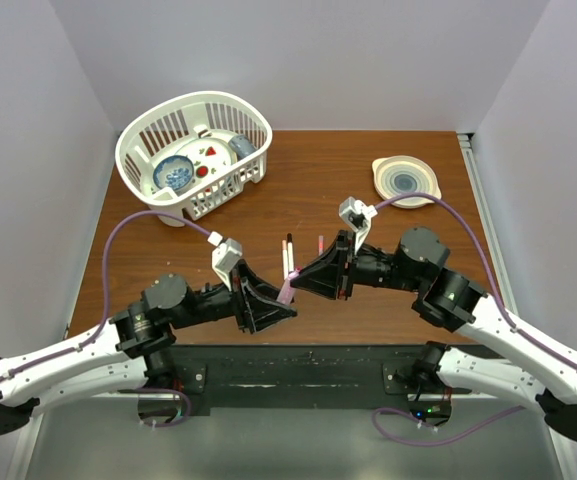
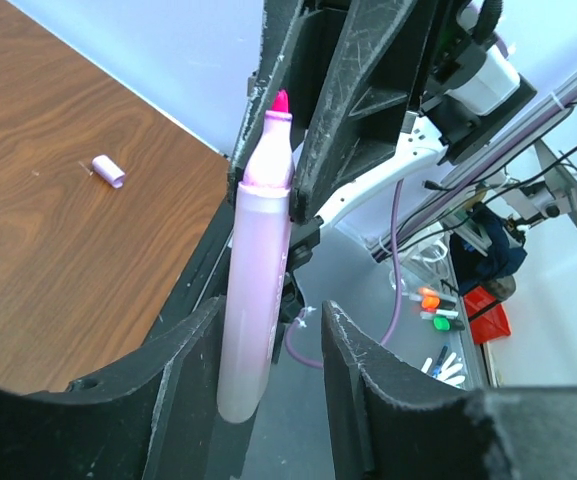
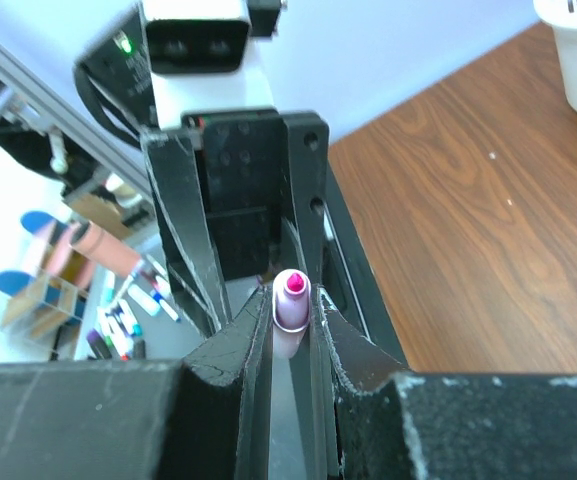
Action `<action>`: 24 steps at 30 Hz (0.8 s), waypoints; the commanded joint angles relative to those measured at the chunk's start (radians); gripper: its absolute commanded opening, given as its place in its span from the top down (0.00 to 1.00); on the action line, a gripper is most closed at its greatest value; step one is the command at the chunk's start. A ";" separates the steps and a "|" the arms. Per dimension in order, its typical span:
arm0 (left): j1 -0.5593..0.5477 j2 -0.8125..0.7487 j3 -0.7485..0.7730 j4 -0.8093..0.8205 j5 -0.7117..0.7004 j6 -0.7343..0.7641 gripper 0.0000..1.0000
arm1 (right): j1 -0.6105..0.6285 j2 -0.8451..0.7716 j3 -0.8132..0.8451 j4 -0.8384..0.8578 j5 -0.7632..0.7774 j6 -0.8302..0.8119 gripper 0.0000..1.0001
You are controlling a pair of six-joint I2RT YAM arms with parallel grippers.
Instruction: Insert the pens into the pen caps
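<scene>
Handover seems the step: the right gripper [image 3: 293, 320] clamps the lilac pen [image 2: 258, 270] just under its bare tip while the barrel leans on one finger of the parted left gripper [image 2: 268, 335], so left should close squarely mid-barrel before right releases; the lilac cap [image 2: 108, 171] lies on the table [image 2: 48, 260].

Upright lilac pen [image 2: 256, 290] between parted left claw [image 2: 273, 312] fingers, lilac cap [image 2: 108, 171] on wooden table [image 2: 58, 260]

A brown table [image 1: 308, 185] is holding things.
A white basket [image 1: 218, 196], bowl [image 1: 405, 181], pens [image 1: 287, 257] and pink cap [image 1: 320, 242] are lying on it.
</scene>
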 commanded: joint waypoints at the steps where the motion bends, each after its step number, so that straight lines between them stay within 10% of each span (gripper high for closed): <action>1: -0.004 -0.002 0.052 -0.011 0.009 0.027 0.55 | -0.002 -0.016 0.052 -0.109 0.004 -0.081 1.00; 11: -0.004 0.110 0.075 0.033 0.047 0.081 1.00 | -0.002 -0.025 0.037 -0.099 -0.011 -0.081 0.99; 16: -0.004 0.132 0.083 0.005 -0.023 0.122 1.00 | -0.002 -0.078 0.065 -0.250 0.196 -0.026 0.44; 24: -0.003 0.057 0.114 -0.306 -0.529 0.291 1.00 | -0.002 -0.077 0.080 -0.548 0.618 0.127 0.30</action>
